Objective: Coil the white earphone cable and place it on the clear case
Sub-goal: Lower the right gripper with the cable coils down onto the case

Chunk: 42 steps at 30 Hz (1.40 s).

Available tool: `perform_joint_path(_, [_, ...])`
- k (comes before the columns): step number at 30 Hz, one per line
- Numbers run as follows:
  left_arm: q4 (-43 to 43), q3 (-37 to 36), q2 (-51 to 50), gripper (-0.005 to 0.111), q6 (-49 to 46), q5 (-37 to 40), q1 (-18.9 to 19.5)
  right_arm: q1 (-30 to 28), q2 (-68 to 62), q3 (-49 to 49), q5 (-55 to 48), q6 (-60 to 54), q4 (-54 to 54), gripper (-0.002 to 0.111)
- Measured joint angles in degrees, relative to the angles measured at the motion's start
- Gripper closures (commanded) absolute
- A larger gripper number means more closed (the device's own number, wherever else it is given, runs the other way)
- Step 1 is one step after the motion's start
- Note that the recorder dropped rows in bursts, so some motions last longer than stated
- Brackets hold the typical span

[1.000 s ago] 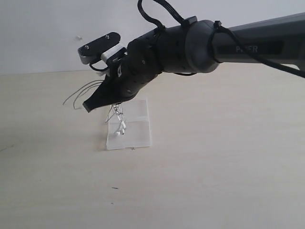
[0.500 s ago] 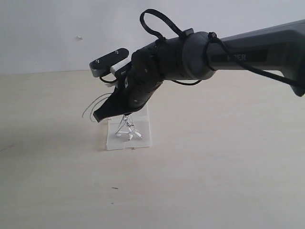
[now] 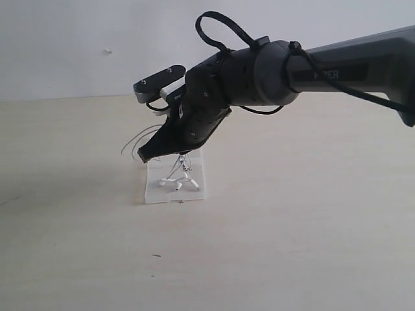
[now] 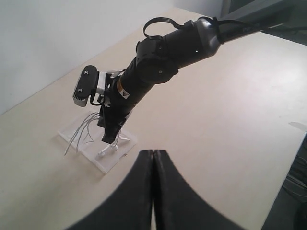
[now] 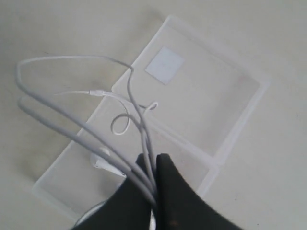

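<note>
**White earphone cable (image 3: 179, 176) pinched by the right gripper (image 3: 148, 155) above the clear case (image 3: 197, 163)**

Nearest, the left gripper (image 4: 152, 159) is seen pressed together with nothing in it, well apart from the case. Beyond it, the case is laid open and flat on the pale table (image 3: 298, 233); the earbuds are hung down onto it and appear to touch it. Just above, several cable strands are clamped between the right gripper's closed fingers, and loose loops are spread out beside them.

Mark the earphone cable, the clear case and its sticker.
earphone cable (image 5: 76, 56), right wrist view, arc of the outer loop.
clear case (image 5: 216, 105), right wrist view, bare panel of the stickered half.
sticker (image 5: 165, 64), right wrist view, its middle.
</note>
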<state>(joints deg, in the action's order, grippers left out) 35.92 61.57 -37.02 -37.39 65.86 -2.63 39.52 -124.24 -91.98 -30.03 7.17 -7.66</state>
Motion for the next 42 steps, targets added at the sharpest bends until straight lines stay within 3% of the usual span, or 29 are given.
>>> perform_joint_path(23, [0.00,0.00,0.00,0.107,0.00,0.00,0.00,0.00,-1.21,0.00,-6.31,2.04,-3.20,0.108])
perform_joint_path(32, [0.00,0.00,0.00,0.107,0.00,0.10,0.00,0.00,-1.71,0.00,-6.40,2.44,-3.42,0.079])
perform_joint_path(42, [0.00,0.00,0.00,0.107,0.00,0.10,0.00,0.00,-1.71,0.00,-5.92,2.44,-3.42,0.063])
